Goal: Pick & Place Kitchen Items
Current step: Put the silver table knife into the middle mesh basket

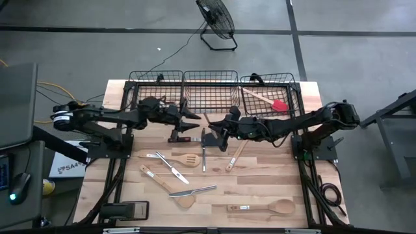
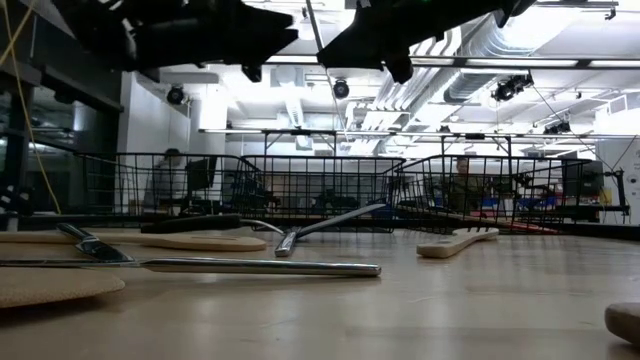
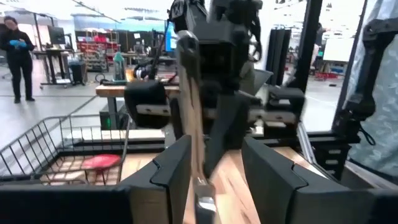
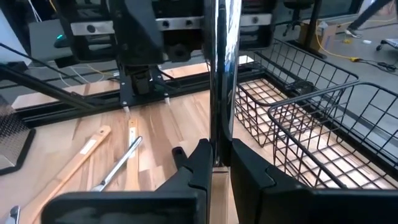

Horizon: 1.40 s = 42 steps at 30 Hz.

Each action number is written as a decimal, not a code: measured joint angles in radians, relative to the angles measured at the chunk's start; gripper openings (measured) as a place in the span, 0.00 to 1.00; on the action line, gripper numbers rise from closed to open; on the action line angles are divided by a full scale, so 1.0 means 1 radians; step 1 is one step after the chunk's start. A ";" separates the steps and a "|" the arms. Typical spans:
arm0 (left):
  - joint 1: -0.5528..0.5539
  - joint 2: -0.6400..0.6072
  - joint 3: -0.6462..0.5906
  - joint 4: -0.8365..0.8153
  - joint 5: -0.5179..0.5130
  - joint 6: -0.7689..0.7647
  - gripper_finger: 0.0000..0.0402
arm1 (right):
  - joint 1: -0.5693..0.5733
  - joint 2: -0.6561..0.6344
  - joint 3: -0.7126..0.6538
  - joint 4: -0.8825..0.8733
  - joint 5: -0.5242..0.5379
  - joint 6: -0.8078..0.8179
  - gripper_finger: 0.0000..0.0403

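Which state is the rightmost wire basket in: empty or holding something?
Holding something: the rightmost basket contains a red-headed spatula, lying diagonally on its floor in the high view.

Low cam, level across bench (image 2: 460, 300). Silver knife (image 2: 200, 265) lying flat close to camera, running along near edge, handle end toward middle. Pale wooden spoon bowl (image 2: 45, 285) at near left edge, touching or just under knife, can't tell which. Further back: flat wooden spatula (image 2: 150, 241), metal utensil (image 2: 325, 227) propped at tilt, light wooden spatula (image 2: 458, 240) toward right. Black wire baskets (image 2: 330, 190) line far edge. Both arms just dark shapes up top, grippers not readable. Rounded wooden bit (image 2: 625, 322) at near right corner. People (image 2: 170, 180) blurry in room beyond.
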 joint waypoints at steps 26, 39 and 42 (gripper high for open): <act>0.000 0.036 0.120 -0.078 -0.019 -0.080 0.61 | 0.000 0.061 0.000 0.068 0.004 0.003 0.07; 0.000 0.036 0.120 -0.082 -0.019 -0.112 0.30 | -0.001 0.061 0.000 0.081 0.004 0.003 0.07; 0.000 0.036 0.120 -0.081 -0.019 -0.112 0.23 | -0.001 0.061 0.000 0.082 0.004 0.006 0.07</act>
